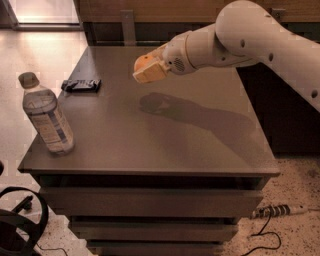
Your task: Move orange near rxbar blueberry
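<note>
Camera view: gripper [150, 71] clenched on orange [143, 62], mid-carry above table [150, 155]; next needs travel toward rxbar blueberry [81, 85], set-down just beside it.

A dark brown table [125, 150] with stacked drawer fronts [150, 202] stands on a pale speckled floor [300, 182]. Wood panelling [150, 9] runs behind it. Bright light falls on the floor at upper left. A power strip [277, 211] lies at lower right. The gripper [149, 69] hangs above the table's far half.
</note>
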Available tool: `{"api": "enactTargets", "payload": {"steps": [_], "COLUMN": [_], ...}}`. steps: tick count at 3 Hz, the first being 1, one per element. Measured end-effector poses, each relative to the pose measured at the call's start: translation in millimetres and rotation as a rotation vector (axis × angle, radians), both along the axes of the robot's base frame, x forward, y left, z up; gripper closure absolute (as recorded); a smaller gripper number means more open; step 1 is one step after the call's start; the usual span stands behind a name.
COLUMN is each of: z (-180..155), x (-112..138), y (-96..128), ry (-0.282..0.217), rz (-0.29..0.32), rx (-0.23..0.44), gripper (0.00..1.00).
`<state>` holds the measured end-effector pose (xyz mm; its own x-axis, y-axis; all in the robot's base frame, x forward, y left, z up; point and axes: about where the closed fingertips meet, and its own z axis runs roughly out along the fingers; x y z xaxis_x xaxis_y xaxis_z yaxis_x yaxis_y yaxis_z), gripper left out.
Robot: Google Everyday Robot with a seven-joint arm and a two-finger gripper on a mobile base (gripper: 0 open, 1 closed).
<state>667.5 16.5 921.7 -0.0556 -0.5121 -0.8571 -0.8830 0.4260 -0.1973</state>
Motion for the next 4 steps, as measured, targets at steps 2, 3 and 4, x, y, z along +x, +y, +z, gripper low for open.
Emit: {"api": "enactTargets", "payload": {"steps": [2, 3, 4], "z": [-36, -36, -55], "x": [24, 24, 37], "y": [82, 83, 113], "ry": [0.005, 0.005, 0.033], "rz": [0.049, 0.049, 0.099], "rx": [-0.066, -0.066, -0.060], "gripper": [1.00, 1.00, 1.00]}}
